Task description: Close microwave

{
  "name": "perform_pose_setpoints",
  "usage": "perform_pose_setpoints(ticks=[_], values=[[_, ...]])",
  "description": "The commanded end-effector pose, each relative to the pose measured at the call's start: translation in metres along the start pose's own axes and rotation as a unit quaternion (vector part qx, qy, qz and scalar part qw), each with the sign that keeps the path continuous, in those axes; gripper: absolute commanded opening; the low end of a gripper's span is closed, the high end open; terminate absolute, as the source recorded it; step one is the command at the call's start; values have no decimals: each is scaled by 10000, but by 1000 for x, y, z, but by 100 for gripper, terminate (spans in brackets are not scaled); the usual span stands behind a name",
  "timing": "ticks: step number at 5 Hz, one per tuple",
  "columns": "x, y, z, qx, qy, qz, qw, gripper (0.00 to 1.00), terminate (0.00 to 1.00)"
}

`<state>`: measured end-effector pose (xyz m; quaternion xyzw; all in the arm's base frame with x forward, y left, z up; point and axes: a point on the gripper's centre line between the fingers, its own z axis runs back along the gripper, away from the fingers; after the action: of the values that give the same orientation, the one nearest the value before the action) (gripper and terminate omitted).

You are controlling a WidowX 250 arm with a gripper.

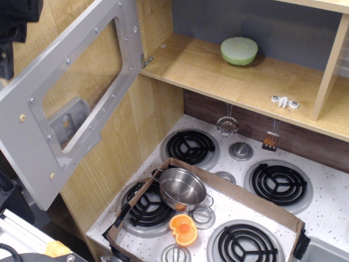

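The microwave's grey door (34, 143) with its clear window stands swung wide open to the left, hinged at the cavity's left edge (145, 60). The wood-lined cavity (218, 76) is open, with a green round food piece (239, 50) lying inside. My black gripper (8, 49) is at the top left corner, behind and left of the door's free edge, mostly cut off by the frame. Its fingers are not clear, and it does not visibly touch the door.
A small grey bracket (68, 123) shows through the door window. Below is a toy stove (327, 218) with several burners. On it a cardboard tray (245, 197) holds a steel pot (181, 187) and an orange piece (183, 229). Two items hang under the shelf (228, 124).
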<state>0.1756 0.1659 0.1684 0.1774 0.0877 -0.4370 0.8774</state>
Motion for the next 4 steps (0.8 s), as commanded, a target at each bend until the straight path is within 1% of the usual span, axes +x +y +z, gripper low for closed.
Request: perform_pose_setpoints(ticks=[1,2,3,4], values=[[-1,2,-3,-3,296,37,9996,100,0],[12,-4,-9,1,-127,397,9991,100,0],[34,-6,-7,-126,-591,660,9960,100,0],[64,-12,-4,-188,-1134,805,9901,100,0]])
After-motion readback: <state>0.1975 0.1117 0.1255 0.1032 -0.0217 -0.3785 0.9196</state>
